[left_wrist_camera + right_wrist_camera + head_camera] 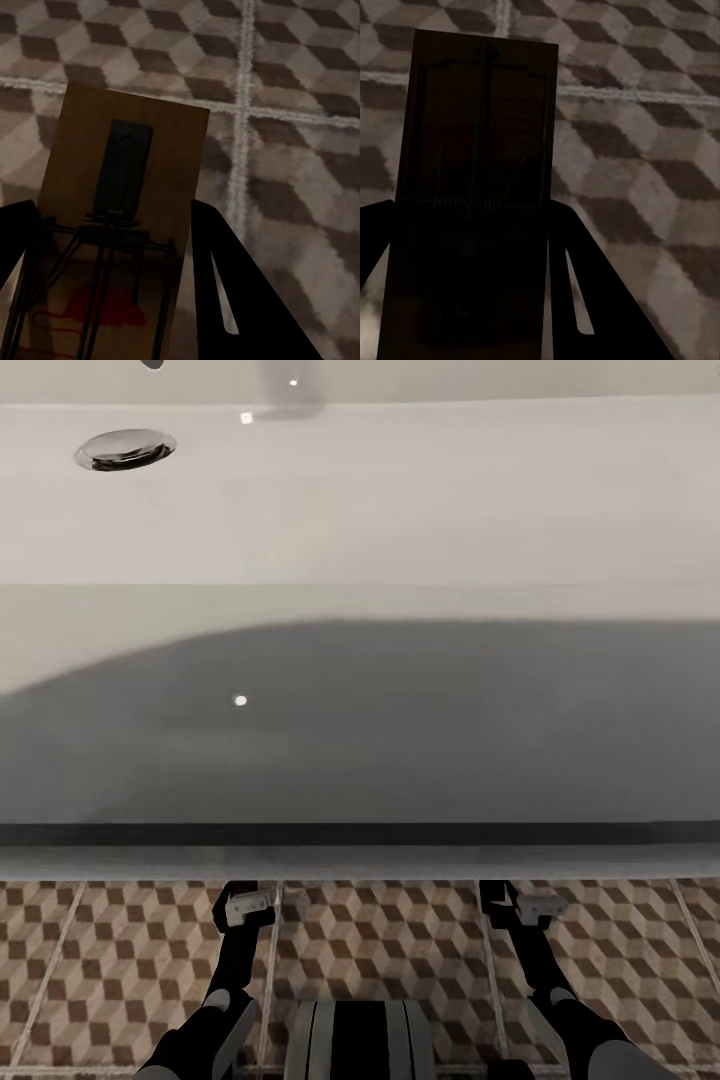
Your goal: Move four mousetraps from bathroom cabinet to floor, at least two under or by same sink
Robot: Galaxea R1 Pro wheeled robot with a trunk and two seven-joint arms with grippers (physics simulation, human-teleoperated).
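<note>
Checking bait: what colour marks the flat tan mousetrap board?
Red mark on the flat tan mousetrap board; left wrist view.

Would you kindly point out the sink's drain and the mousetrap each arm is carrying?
drain (125, 449), head view, chrome centre.
left mousetrap (127, 172), left wrist view, dark plate on board.
right mousetrap (484, 127), right wrist view, board's middle.

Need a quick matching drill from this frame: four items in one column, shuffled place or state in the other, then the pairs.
Items:
1. chrome drain
2. left gripper
3. mousetrap with the red mark showing
4. bathroom floor

Place or state:
A. brown, beige and cream cube-pattern tiles
B. held between the left gripper's dark fingers, seen in the left wrist view
C. in the sink, toward the head view's upper left
D. low over the tiles just in front of the sink's front edge, on the head view's left

Pairs: 1-C, 2-D, 3-B, 4-A
</note>
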